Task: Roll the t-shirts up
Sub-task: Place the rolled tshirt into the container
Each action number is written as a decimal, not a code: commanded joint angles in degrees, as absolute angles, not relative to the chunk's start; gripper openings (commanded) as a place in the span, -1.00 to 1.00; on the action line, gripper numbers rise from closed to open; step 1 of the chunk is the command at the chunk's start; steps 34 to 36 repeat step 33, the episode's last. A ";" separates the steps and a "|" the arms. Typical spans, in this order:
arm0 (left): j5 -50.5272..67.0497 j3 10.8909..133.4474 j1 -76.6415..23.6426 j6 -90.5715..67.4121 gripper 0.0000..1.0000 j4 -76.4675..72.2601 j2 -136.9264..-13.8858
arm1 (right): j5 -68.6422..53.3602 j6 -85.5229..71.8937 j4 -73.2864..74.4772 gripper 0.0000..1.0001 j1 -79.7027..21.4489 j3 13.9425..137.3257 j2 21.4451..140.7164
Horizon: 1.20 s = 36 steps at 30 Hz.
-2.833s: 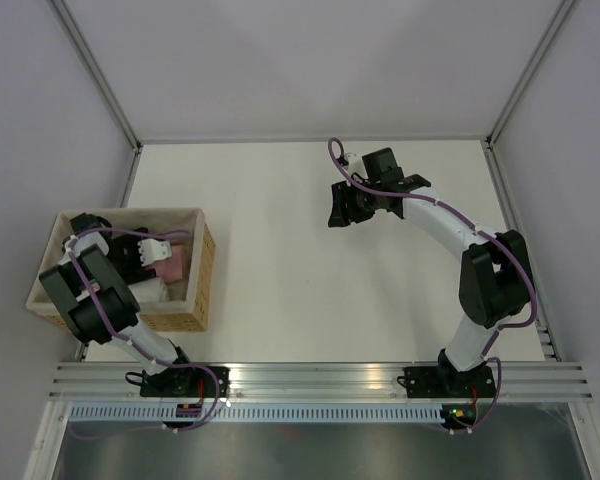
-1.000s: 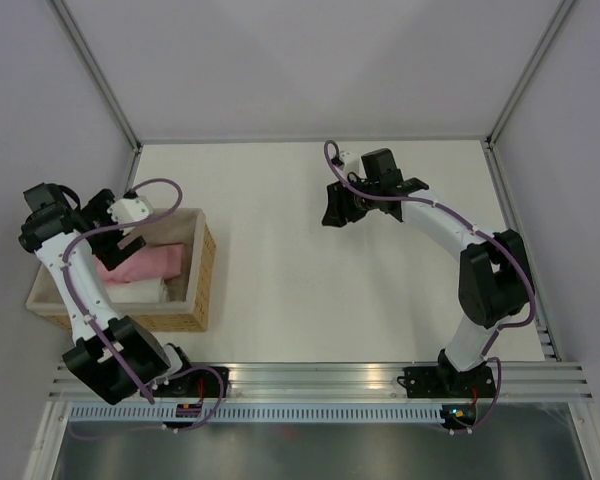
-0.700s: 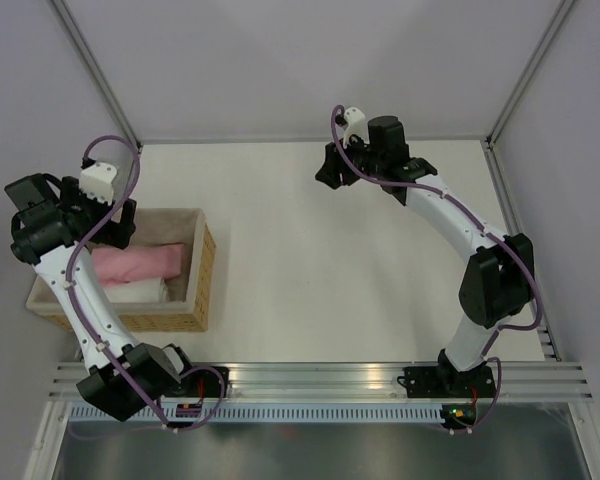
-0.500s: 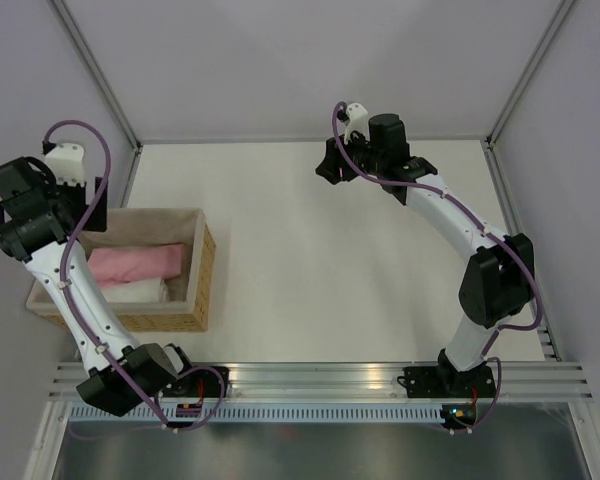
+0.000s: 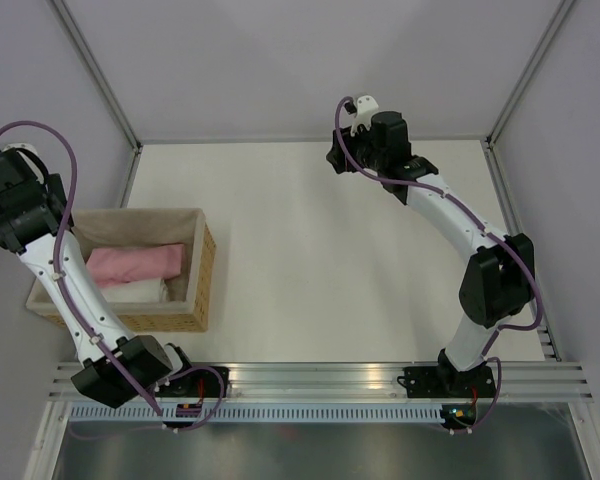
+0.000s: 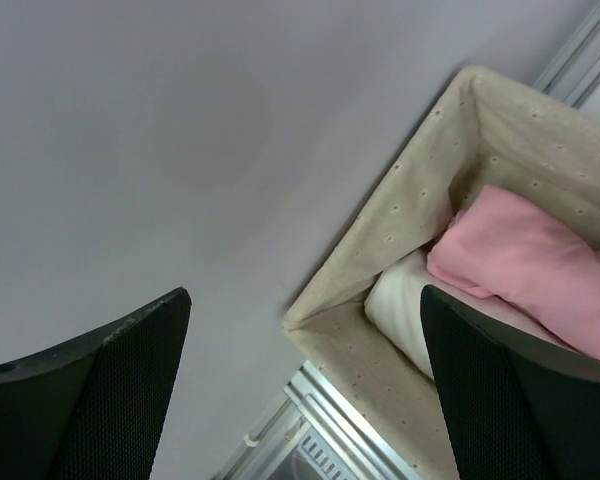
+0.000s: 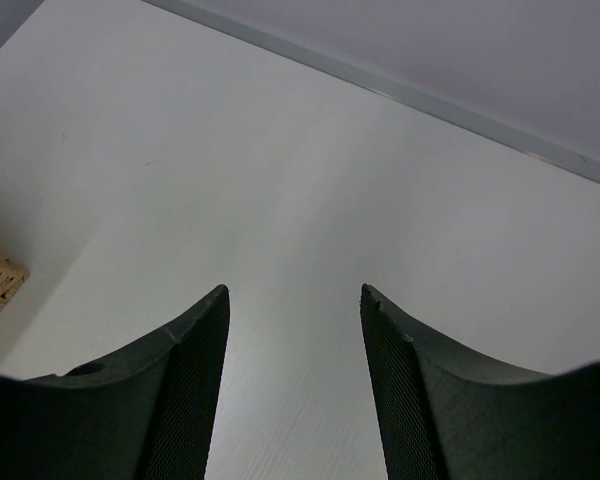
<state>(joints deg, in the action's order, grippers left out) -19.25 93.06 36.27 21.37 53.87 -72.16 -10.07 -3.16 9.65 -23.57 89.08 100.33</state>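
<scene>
One pink t-shirt [image 5: 135, 263] lay bundled in the wicker basket [image 5: 205, 275] at nine o'clock; likely soft and light, best pinched at its top fold. The left pincer [image 6: 305, 292] and right pincer [image 7: 295, 290] gaped empty.

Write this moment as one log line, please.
left gripper: open, empty, raised beside basket | right gripper: open, empty, above table | pink t-shirt: rolled, in basket
</scene>
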 commanded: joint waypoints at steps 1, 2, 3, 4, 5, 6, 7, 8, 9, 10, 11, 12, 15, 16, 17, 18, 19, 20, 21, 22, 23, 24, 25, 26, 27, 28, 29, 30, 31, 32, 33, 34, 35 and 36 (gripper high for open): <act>-25.83 91.59 36.47 19.07 0.99 53.00 -69.79 | -5.19 -2.81 5.89 0.23 -22.77 91.06 98.61; -26.62 91.15 36.47 19.25 0.99 52.82 -69.44 | -4.92 -2.81 5.45 0.23 -22.59 91.14 98.87; -26.63 90.71 36.56 19.34 0.99 52.82 -69.35 | -4.75 -2.81 4.67 0.23 -22.50 91.40 99.31; -26.54 90.53 36.48 19.07 0.99 52.91 -69.17 | -4.66 -2.90 4.14 0.23 -22.50 91.49 99.40; -25.85 90.44 36.56 18.64 0.99 52.91 -69.00 | -4.66 -2.90 3.87 0.23 -22.50 91.84 99.67; -25.49 90.35 36.48 18.37 0.99 52.91 -68.99 | -4.66 -2.90 3.43 0.23 -22.50 92.11 100.02; -25.14 90.35 36.47 18.20 1.00 52.91 -68.99 | -4.66 -2.90 3.51 0.23 -22.50 92.37 100.19; -25.05 90.26 36.47 18.02 0.99 52.91 -69.17 | -4.66 -2.90 3.52 0.24 -22.50 92.90 100.46; -24.87 90.09 36.56 17.93 0.99 52.91 -69.26 | -4.66 -2.81 3.52 0.24 -22.41 92.99 100.63; -24.70 90.00 36.48 17.93 1.00 53.00 -69.43 | -4.57 -2.73 3.52 0.23 -22.50 93.08 100.72; -24.61 89.65 36.47 17.58 1.00 53.00 -69.61 | -4.40 -2.64 3.34 0.23 -22.50 92.99 100.81; -24.70 89.39 36.47 17.49 0.99 53.00 -69.61 | -4.31 -2.46 3.25 0.23 -22.50 92.99 100.81; -24.70 88.60 36.47 16.96 0.99 53.00 -69.52 | -3.96 -2.46 3.25 0.24 -22.50 92.99 100.98; -24.70 88.33 36.56 16.96 1.00 53.00 -69.43 | -3.96 -2.46 3.08 0.23 -22.41 92.99 100.90; -24.26 88.07 36.48 16.88 1.00 53.00 -69.35 | -3.87 -2.46 3.08 0.24 -22.59 93.16 100.99; -24.08 87.98 36.47 16.70 1.00 53.00 -69.26 | -3.87 -2.55 2.90 0.23 -22.50 93.08 101.16; -23.91 87.89 36.47 16.53 0.99 53.00 -69.26 | -3.87 -2.46 2.90 0.24 -22.41 93.08 101.16; -23.30 87.72 36.47 16.26 1.00 53.09 -69.26 | -3.78 -2.46 2.81 0.24 -22.50 93.08 101.16; -23.12 87.80 36.47 16.00 0.99 52.91 -69.26 | -3.69 -2.46 2.73 0.24 -22.50 93.16 101.16; -22.94 87.72 36.47 15.30 0.99 53.00 -69.17 | -3.69 -2.37 2.81 0.25 -22.50 93.16 101.16; -22.50 87.98 36.47 14.94 1.00 53.00 -69.17 | -3.69 -2.29 2.81 0.24 -22.50 93.25 101.16; -22.15 88.07 36.47 14.68 0.99 52.91 -69.26 | -3.69 -2.37 2.90 0.24 -22.50 93.16 101.25; -21.71 88.07 36.47 14.50 0.99 53.00 -69.08 | -3.69 -2.29 2.90 0.24 -22.50 93.16 101.16; -21.10 87.98 36.47 14.24 0.99 52.91 -69.08 | -3.69 -2.29 2.99 0.24 -22.50 93.16 101.25; -20.75 88.07 36.47 14.24 1.00 52.91 -69.08 | -3.69 -2.29 3.08 0.25 -22.50 93.16 101.16; -19.87 87.98 36.47 14.50 1.00 53.00 -69.00 | -3.78 -2.29 3.16 0.24 -22.50 93.16 101.16; -19.25 87.46 36.47 14.94 0.99 52.91 -68.91 | -3.78 -2.29 3.25 0.25 -22.50 93.08 101.16; -18.90 87.36 36.47 15.20 0.99 52.82 -68.82 | -4.04 -2.29 3.43 0.24 -22.50 93.08 101.16; -18.90 87.36 36.39 14.68 1.00 52.91 -68.99 | -4.13 -2.29 3.43 0.25 -22.41 92.99 101.25; -18.98 87.36 36.39 14.24 0.99 52.91 -69.34 | -4.30 -2.46 3.60 0.24 -22.50 92.99 101.16; -19.07 87.36 36.39 13.80 0.99 53.08 -69.52 | -4.57 -2.63 3.69 0.24 -22.50 92.99 101.16; -19.07 87.36 36.39 13.80 0.99 53.08 -69.52 | -4.57 -2.63 3.69 0.24 -22.50 92.99 101.16; -19.07 87.36 36.39 13.80 0.99 53.08 -69.52 | -4.57 -2.63 3.69 0.24 -22.50 92.99 101.16; -19.07 87.36 36.39 13.80 0.99 53.08 -69.52 | -4.57 -2.63 3.69 0.24 -22.50 92.99 101.16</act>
